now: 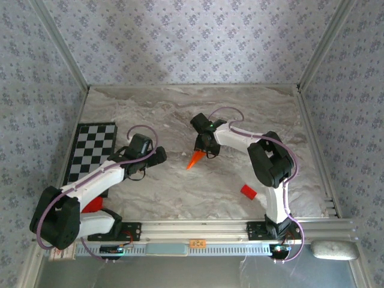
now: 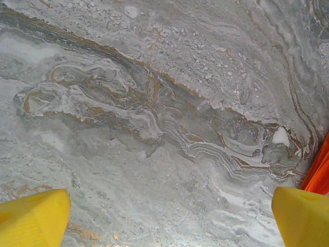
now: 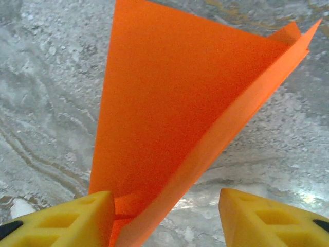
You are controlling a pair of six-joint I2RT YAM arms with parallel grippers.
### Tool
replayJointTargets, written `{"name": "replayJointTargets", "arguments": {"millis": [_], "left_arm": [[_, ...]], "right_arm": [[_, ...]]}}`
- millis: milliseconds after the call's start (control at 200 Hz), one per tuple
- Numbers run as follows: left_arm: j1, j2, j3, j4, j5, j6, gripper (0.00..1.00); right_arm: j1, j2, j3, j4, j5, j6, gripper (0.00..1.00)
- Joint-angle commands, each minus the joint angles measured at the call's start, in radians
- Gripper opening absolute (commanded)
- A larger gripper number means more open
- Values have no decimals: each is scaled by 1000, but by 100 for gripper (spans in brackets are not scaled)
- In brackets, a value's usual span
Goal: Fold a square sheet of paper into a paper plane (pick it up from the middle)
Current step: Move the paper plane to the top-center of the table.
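The square sheet of paper, bright orange, is folded into a narrow pointed dart (image 1: 194, 159) near the middle of the marble table, its tip pointing toward the near left. In the right wrist view the folded paper (image 3: 169, 103) rises between the yellow fingers and leans on the left finger (image 3: 67, 218). A clear gap separates it from the other finger, so my right gripper (image 1: 207, 147) (image 3: 164, 206) is open around it. My left gripper (image 1: 161, 155) (image 2: 169, 221) hovers open over bare marble just left of the dart, whose orange edge (image 2: 320, 172) shows at the right of the left wrist view.
A checkerboard mat (image 1: 90, 150) lies at the left edge of the table. A small red block (image 1: 248, 192) sits near the right arm's base. Another red piece (image 1: 91, 205) shows under the left arm. Patterned walls close in the table.
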Motion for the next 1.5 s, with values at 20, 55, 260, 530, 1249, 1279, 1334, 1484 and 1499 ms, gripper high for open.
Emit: {"name": "replayJointTargets", "arguments": {"millis": [20, 55, 260, 530, 1249, 1279, 1334, 1484, 1499], "left_arm": [[8, -1, -2, -24, -20, 12, 100], [7, 2, -1, -22, -19, 11, 100], [9, 21, 11, -23, -18, 11, 100], [11, 25, 13, -29, -19, 6, 100], [105, -29, -43, 69, 167, -67, 100], [115, -35, -54, 85, 185, -75, 100], [134, -46, -67, 109, 211, -93, 100], [169, -85, -98, 146, 230, -140, 100], [171, -88, -101, 151, 232, -143, 100]], "right_arm": [[9, -39, -10, -58, 69, 27, 52], [10, -43, -15, -57, 69, 29, 50], [6, -41, -22, -52, 55, 33, 41], [3, -59, -33, -55, 88, 22, 18], [-20, -200, -61, 148, -172, -313, 7], [-22, -213, -81, 196, -232, -339, 7], [-32, -227, -117, 283, -331, -342, 7], [-65, -210, -195, 497, -553, -294, 8], [-68, -204, -202, 518, -576, -287, 7]]}}
